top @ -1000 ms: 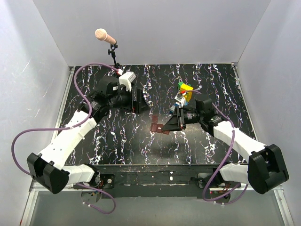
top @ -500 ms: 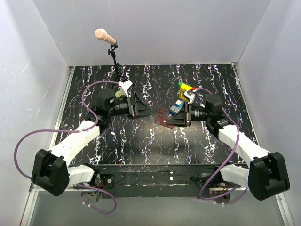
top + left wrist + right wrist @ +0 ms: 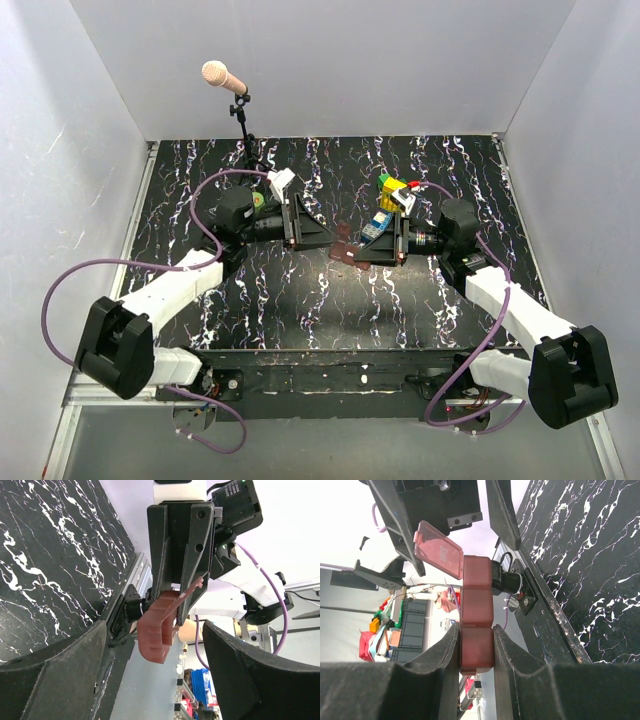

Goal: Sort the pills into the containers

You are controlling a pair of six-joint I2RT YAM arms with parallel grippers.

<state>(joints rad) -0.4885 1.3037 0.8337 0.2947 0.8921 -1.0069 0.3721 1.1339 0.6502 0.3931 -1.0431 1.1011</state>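
The dark red-brown box is held off the black marbled table by my right gripper, which is shut on its end. In the right wrist view the box sits between my pads, and its flap lid stands open. My left gripper is open and faces the box from the left, close to it. In the left wrist view the box hangs just ahead of my open gripper. I see no pills and no green bottle.
A yellow-and-blue toy brick stack stands just behind the right gripper. A microphone on a thin stand rises at the back left. White walls enclose the table on three sides.
The left arm has swung toward the middle. The right gripper lifted the box and carried it slightly right and back. The left gripper moved right until it faces the box.
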